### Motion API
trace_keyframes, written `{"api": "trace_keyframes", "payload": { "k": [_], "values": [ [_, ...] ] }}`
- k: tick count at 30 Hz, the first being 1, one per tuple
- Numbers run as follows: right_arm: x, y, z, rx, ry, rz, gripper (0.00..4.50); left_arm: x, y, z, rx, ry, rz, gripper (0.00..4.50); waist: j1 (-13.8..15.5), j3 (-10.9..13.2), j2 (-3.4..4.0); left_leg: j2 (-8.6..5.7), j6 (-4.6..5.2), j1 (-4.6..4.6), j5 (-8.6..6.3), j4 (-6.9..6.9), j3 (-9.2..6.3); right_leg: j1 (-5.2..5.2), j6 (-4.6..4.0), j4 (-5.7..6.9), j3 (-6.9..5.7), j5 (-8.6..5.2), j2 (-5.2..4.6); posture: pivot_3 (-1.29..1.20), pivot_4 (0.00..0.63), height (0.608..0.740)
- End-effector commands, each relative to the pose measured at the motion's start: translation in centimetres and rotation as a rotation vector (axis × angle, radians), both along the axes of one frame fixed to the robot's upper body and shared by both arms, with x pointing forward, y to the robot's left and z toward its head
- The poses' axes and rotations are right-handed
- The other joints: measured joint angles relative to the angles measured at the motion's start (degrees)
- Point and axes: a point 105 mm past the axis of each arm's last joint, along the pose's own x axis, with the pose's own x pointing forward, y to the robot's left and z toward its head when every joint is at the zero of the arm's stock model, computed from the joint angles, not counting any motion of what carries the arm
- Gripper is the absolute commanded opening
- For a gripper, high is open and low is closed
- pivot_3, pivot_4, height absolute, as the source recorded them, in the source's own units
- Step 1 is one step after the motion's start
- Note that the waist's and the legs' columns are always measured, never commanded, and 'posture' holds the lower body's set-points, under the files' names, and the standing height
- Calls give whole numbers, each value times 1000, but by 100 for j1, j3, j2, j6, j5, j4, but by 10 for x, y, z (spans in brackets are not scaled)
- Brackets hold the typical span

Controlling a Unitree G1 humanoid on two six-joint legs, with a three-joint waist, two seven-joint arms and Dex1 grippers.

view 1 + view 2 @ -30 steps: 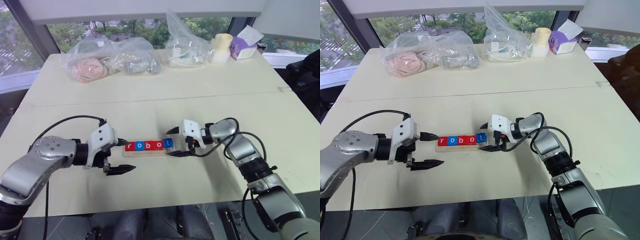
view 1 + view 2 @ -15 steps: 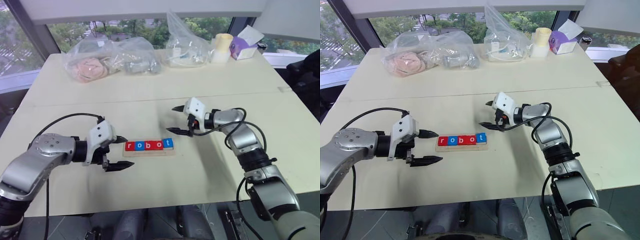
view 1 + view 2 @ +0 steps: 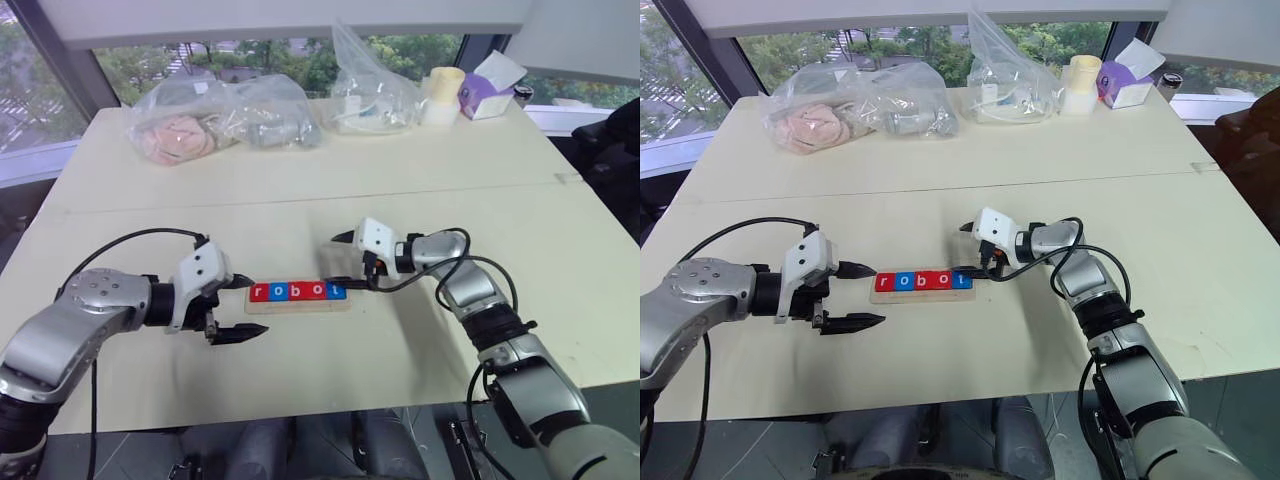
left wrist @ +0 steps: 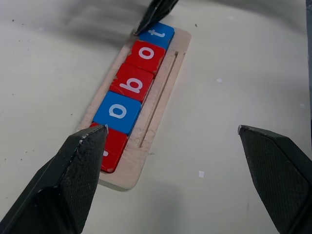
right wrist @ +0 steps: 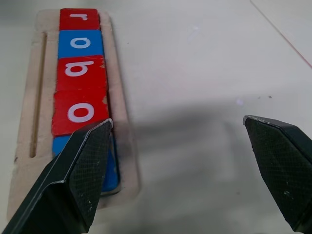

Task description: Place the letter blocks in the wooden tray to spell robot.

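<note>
A broad cream desk [image 3: 420, 180] stretches before me to the windows, clear plastic bags [image 3: 225, 115] of soft goods, a pale cup [image 3: 443, 95] and a purple tissue box [image 3: 487, 92] lined along its far edge. Near its front lies the wooden tray [image 4: 161, 87], pale, long and narrow with a thin groove, carrying five smooth square letter blocks [image 4: 130, 84] in red and blue that read robot. My left claw [image 3: 238, 308] hangs wide at the tray's r end, empty. My right claw [image 3: 336, 260] gapes wide at the t end, one finger [image 5: 78, 175] over the blue t block, gripping nothing
</note>
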Motion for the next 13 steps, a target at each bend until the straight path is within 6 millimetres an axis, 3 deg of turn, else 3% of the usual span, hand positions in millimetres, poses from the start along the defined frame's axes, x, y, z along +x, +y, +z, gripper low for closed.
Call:
{"api": "trace_keyframes", "payload": {
  "k": [1,5,7,13],
  "values": [
    [11,-3,26,55,-107,-55,4417,3,0,13,-30,-48,11,4500,1,0,0,0,0,0,0,0,0,0,0,0,0,0,0,0,150,740],
    [18,-27,66,165,-180,-184,4417,8,14,19,-79,-47,94,4500,6,0,1,0,-1,-1,1,0,-1,-3,0,0,1,1,-1,0,150,740],
    [1,-39,70,186,-147,-201,4417,0,23,17,-78,-18,124,4500,16,-1,1,-1,-1,-6,1,-3,-2,-12,2,0,3,1,-3,0,150,740],
    [-76,-62,54,268,176,-243,4417,-32,41,-2,-110,112,194,4500,43,-5,-3,1,2,-13,-18,-13,-8,-18,-4,0,1,-15,-17,0,150,740]
  ]
}}
